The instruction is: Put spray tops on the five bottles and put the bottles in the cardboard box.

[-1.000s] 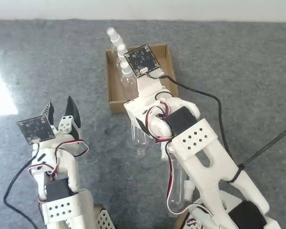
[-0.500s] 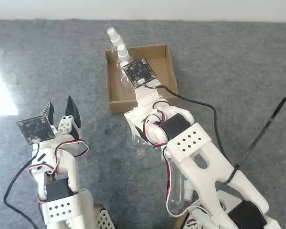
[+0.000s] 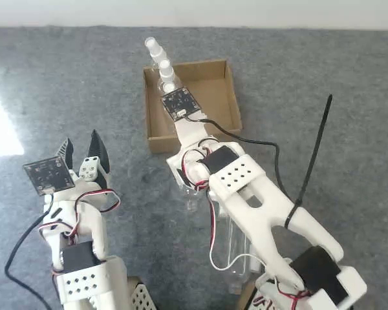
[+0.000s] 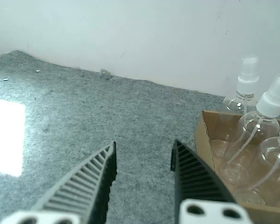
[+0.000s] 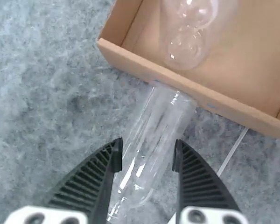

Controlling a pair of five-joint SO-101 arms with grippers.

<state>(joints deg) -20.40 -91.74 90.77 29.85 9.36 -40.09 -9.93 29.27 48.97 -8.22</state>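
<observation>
The cardboard box (image 3: 233,97) stands at the far middle of the grey carpet, with three clear bottles upright along one wall, each capped by a white spray top (image 3: 163,66). Their bases (image 5: 189,28) lie just past the box wall (image 5: 186,93). A clear bottle (image 5: 154,126) lies on the carpet, one end against that wall, half hidden under the right arm (image 3: 192,197). My right gripper (image 5: 146,149) is open, with a finger on each side of this bottle. My left gripper (image 3: 83,150) stands open over bare carpet at the near left (image 4: 143,154), holding nothing.
Another clear bottle (image 3: 238,258) lies on the carpet under the right arm, near the front edge. A thin clear tube (image 5: 232,151) lies beside the box. From the left wrist, the box corner (image 4: 200,135) and capped bottles (image 4: 245,88) stand before a white wall.
The right arm has lowered its wrist toward the carpet just in front of the box, above the lying bottle. The left arm has not moved.
</observation>
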